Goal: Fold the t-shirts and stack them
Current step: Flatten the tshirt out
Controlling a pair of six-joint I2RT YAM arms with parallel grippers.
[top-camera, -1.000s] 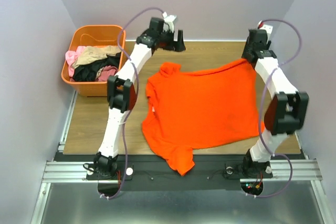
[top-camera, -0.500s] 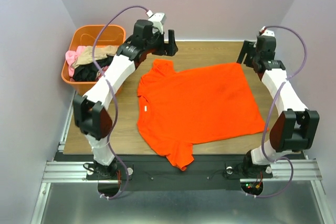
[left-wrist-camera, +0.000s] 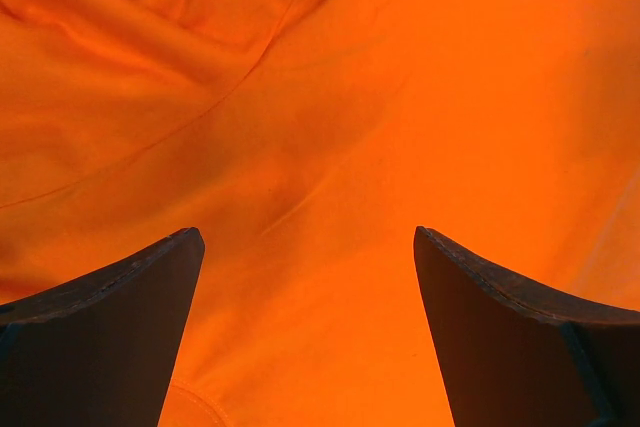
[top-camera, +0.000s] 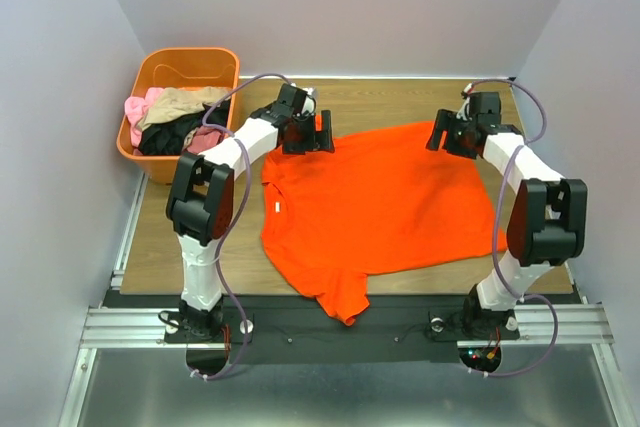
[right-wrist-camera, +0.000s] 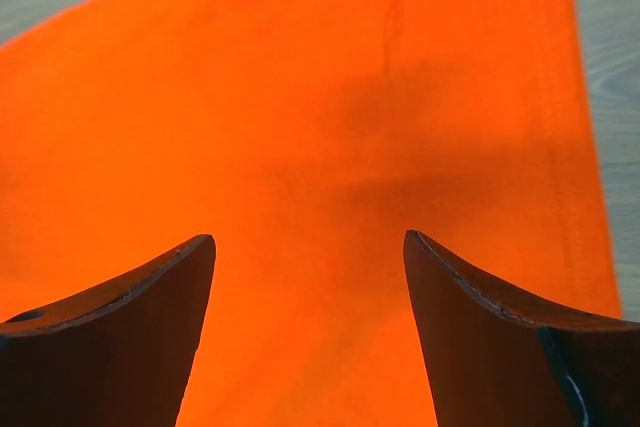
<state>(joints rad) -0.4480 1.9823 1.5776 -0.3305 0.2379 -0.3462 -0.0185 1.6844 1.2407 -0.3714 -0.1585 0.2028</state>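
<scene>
I have just released the orange t-shirt (top-camera: 385, 207): a second ago its far edge hung lifted, and now it lies spread flat mid-frame on the table (top-camera: 400, 97). Spreading looks done, so folding comes next. My left gripper (top-camera: 324, 133) and right gripper (top-camera: 438, 137) hover low over its upper corners, jaws apart and empty.

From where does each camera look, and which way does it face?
Top external: fixed above and behind the arms' bases, looking down on the table, orange t-shirt and tub; both arms show.
Left wrist: on the left gripper, facing down onto the shirt; its open fingers show.
Right wrist: on the right gripper, facing down onto the shirt's hem and table; its open fingers show.
Shared: all see the orange t-shirt.
</scene>
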